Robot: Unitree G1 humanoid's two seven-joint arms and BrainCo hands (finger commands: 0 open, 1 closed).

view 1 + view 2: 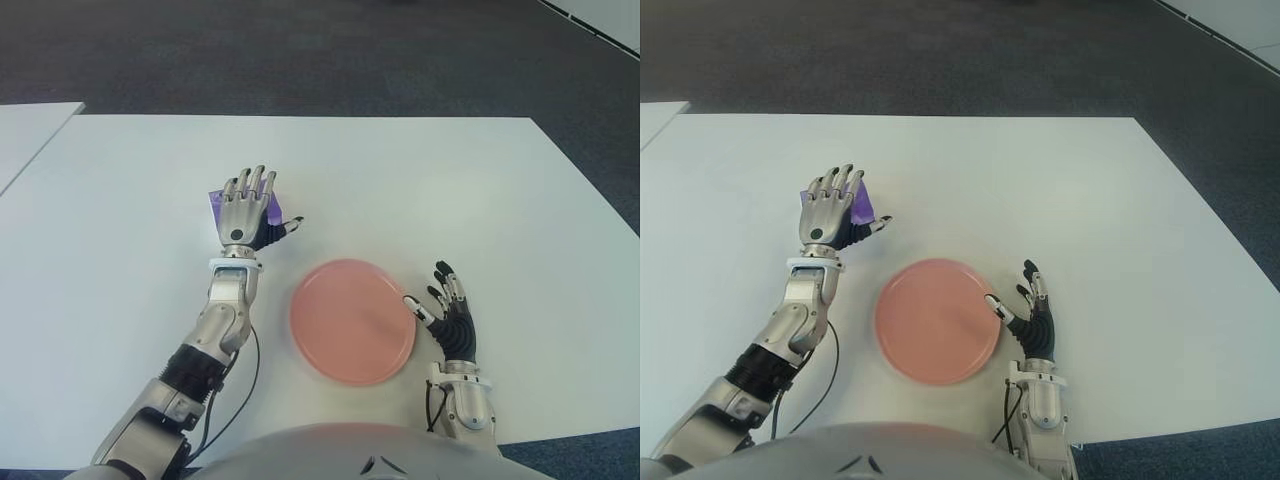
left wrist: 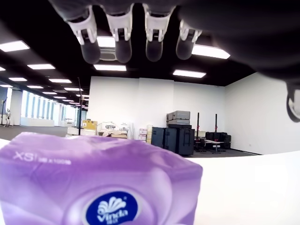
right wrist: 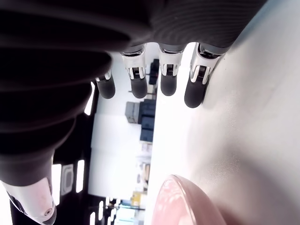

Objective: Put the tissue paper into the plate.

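In the left eye view, the left hand (image 1: 248, 208) hovers with its fingers spread over the tissue pack (image 1: 277, 209), a purple packet of which only the edges peek out on either side of the palm. The pack lies on the white table (image 1: 450, 190), directly under that hand and not yet gripped. The pink plate (image 1: 352, 320) sits nearer the robot than the hand and off toward its thumb side, apart from the pack. The right hand (image 1: 452, 318) shows just beside the plate's rim, on its right, fingers loosely extended and holding nothing.

The right eye view tells the same layout: pack beneath the left palm, plate empty, right hand next to the rim.

In the left wrist view, the tissue pack (image 2: 93, 183) fills the space below the palm, its purple wrapper and printed logo close up. The fingertips (image 2: 123, 44) hang straight above it, uncurled, with clear air between them and the wrapper.

In the right wrist view, the right hand's fingertips (image 3: 139, 86) stand open above the table, and the plate (image 3: 183, 204) edge shows close by the palm.

The likely trouble lies in the grasp: the wrapper looks smooth and soft, so fingers closing too shallowly could slide off or squash the pack and nudge it away across the table. During the carry, a weak pinch could drop it short of the plate, and the right hand so near the rim could get in the way.
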